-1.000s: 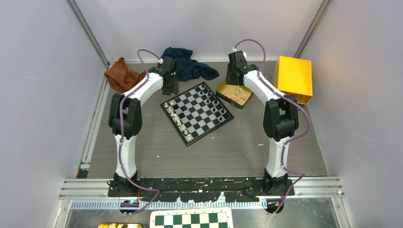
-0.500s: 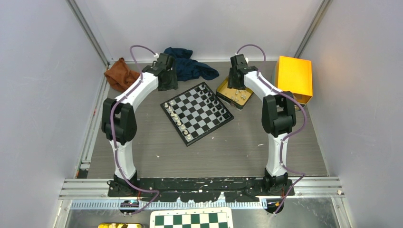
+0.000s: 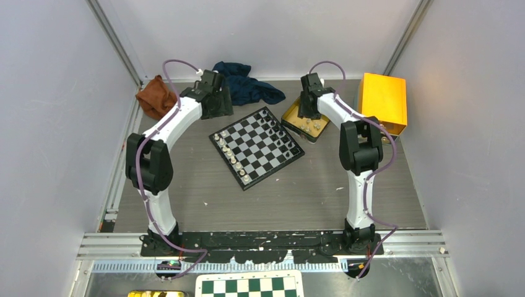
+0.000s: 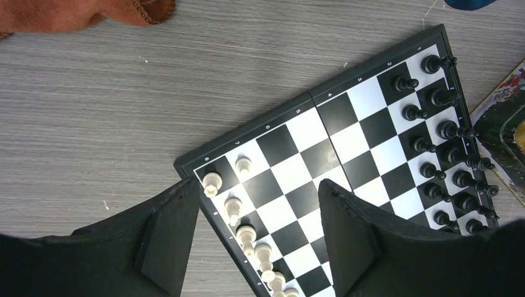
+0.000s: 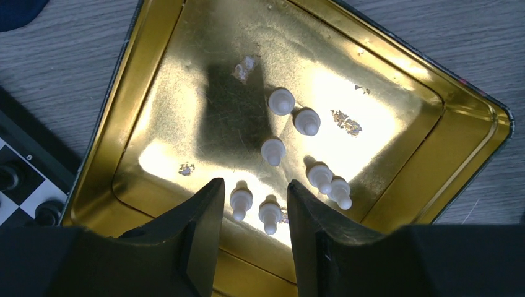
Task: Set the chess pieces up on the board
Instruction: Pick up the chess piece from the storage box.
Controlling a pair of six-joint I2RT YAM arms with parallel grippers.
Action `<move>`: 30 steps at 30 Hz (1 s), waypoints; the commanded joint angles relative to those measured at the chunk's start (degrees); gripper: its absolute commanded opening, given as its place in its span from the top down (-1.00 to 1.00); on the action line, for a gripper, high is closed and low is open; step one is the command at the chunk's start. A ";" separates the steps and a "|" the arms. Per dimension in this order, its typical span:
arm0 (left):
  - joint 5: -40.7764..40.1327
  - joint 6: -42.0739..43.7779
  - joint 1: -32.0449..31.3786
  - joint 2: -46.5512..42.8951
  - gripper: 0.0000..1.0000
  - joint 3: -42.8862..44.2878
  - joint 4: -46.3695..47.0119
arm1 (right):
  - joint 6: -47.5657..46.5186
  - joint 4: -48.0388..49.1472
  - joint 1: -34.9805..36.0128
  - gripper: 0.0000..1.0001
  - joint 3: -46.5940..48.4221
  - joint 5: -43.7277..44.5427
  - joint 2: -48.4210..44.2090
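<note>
Right, down in the gold tin (image 5: 155, 74) there were seven loose white pieces (image 5: 273, 150), scattered over its shiny floor. Whether they stood or lay on their sides, I could not tell. The right gripper (image 5: 255, 184) hung directly over that tin, jaws partway apart and gripping nothing, with two of the seven showing in the gap below its fingertips. The tin sat on the table (image 3: 278, 198) just beside the board's far right edge. Off to its right was the yellow box (image 3: 384, 99), and what it held could not be seen.

Over to the board (image 3: 257, 147): it lay flat at the middle of the table, between the two arms, turned like a diamond so that its corners pointed far, near, left and right. Being square, it had no long side, but the lines of pieces gave it a direction. The white row (image 4: 233, 207) ran along its near left edge, with one piece standing a square ahead of the line. The black pieces (image 4: 447, 130) filled two ranks along the opposite, far right edge. Both lines ran from far left to near right in the top view.

The left gripper (image 4: 259, 189) hovered above the board's left corner, jaws wide, nothing between them. A brown cloth (image 3: 155, 96) and a blue cloth (image 3: 247, 86) lay at the table's far edge.
</note>
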 commanded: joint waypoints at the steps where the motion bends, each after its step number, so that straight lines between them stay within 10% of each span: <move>1: -0.89 0.12 0.34 -4.53 -0.42 -1.17 3.55 | 0.38 0.56 -0.61 0.05 3.02 0.91 0.25; 30: -0.86 1.46 0.34 -6.88 -0.41 -4.77 5.43 | 0.04 1.25 -1.78 0.25 5.04 0.99 4.15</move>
